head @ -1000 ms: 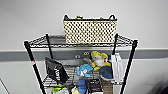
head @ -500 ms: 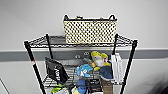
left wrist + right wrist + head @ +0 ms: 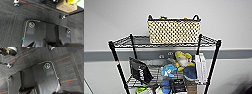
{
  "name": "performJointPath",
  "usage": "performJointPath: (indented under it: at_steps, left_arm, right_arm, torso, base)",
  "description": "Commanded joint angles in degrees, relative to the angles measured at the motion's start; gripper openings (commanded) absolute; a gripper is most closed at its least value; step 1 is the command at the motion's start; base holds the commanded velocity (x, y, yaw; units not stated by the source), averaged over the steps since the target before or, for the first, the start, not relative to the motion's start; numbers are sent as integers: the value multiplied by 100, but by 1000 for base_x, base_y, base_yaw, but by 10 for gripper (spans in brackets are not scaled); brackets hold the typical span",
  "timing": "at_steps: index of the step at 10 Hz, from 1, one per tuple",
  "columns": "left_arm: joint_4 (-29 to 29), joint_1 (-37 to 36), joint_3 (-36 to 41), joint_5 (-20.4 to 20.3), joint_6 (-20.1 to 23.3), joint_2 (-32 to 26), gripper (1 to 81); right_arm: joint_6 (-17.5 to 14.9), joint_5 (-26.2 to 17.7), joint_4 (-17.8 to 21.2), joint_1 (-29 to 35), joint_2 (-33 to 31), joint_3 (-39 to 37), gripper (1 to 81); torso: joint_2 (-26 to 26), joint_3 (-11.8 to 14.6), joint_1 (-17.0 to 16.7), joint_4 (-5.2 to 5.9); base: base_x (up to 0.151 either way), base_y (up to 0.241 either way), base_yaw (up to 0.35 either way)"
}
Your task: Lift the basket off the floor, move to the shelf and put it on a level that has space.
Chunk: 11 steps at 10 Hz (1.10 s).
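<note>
Basket (image 3: 174, 31) is sitting upright on the shelf's (image 3: 119, 66) top level (image 3: 140, 41), against the wall. Wrist cameras are facing carpeted floor (image 3: 11, 25); either pincer's opening: cannot tell.

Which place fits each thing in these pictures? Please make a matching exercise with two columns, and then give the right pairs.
Things:
1. basket
2. yellow and white plush toy
3. white box
4. brown cardboard box

Places:
A. lower tier, upright by the right front post
B. low on the shelf, near the carpet floor
C. top level
D. lower tier, middle

Pairs: 1-C, 2-D, 3-A, 4-B
</note>
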Motion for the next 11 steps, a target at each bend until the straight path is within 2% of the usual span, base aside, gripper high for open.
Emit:
performJointPath:
  at_steps: [1,4,6,8,11]
  left_arm:
    - [288,-213,-405,251,37,295,811]
    - [385,-37,-923,251,46,690,811]
    - [438,42,-1037,242,55,831,811]
    - [543,120,-1178,251,64,963,811]
    - [596,253,-1837,251,81,1411,811]
  right_arm:
    - [-76,-24,23,106,215,-379,811]
    - [-102,257,5,-114,619,-880,811]
    - [-111,555,-47,-316,812,-976,811]
    - [-111,661,-91,-439,945,-1073,811]
    - [-102,872,-240,-632,1138,-1205,811]
  torso:
    - [0,0,0,0]
    - [0,2,0,0]
    - [-2,5,-2,0]
    - [-2,7,-5,0]
    - [-4,9,-7,0]
  base:
    - [0,0,0]
    - [0,0,0]
    - [0,0,0]
    - [0,0,0]
    - [0,0,0]
